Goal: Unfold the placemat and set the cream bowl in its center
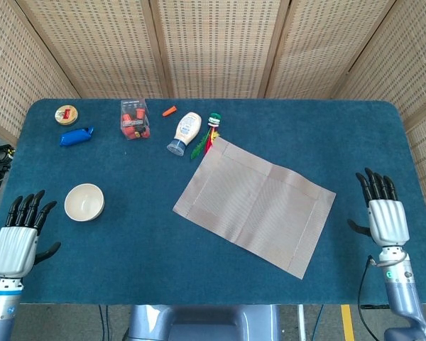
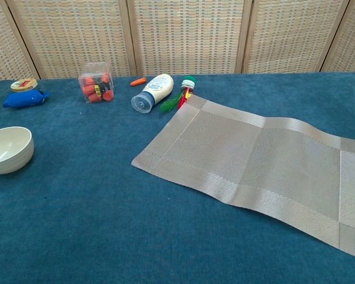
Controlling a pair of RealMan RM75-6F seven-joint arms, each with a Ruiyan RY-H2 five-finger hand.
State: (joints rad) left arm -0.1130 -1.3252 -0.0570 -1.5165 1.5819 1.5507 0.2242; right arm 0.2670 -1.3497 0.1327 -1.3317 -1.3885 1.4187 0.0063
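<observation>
Your right hand [image 1: 388,220] hangs over the table's right edge with its fingers straight and apart, gripping nothing. Your left hand [image 1: 18,239] sits at the near left corner the same way, fingers spread and empty. Neither hand shows in the chest view.

You are working on a table [image 1: 319,128] covered in dark blue felt-like cloth, with rounded corners. Behind it stand folding screens [image 1: 220,46] of woven cane in pale wooden frames.

You have the placemat [image 1: 254,204] lying unfolded and flat, a grey-beige woven rectangle turned at an angle, right of the table's middle. Its right corner points toward your right hand but lies apart from it, with bare cloth between. In the chest view a low ripple runs across the mat near its far edge.

You will find the cream bowl [image 1: 84,202] upright on the left side, well apart from the placemat and near your left hand, level with its fingertips and just to the right.

Along the far side you have a round tin [image 1: 66,114], a blue object [image 1: 76,136], a clear box [image 1: 134,118] of red pieces, a small orange piece [image 1: 170,110], a white squeeze bottle [image 1: 184,132] on its side, and a green and red item [image 1: 209,131] touching the mat's far corner.
</observation>
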